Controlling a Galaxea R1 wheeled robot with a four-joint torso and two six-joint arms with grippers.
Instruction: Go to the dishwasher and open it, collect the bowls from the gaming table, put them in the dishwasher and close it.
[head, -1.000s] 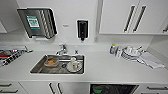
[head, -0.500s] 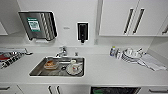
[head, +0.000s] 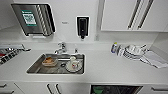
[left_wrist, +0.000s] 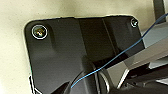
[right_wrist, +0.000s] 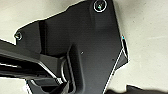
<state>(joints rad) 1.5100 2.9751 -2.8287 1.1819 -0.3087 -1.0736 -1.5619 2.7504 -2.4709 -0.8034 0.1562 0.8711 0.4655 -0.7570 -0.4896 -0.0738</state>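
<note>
With the dishwasher (head: 115, 89) gaping at the frame's bottom edge, rolling closer risks bumping it; claw state I can't tell.

We're getting bright, even light with barely any shadows, and the white counter (head: 105, 67) looks nearly washed out. Everything's soft and blurry, and the cabinet handles (head: 140, 13) splay outward toward the upper right.
</note>
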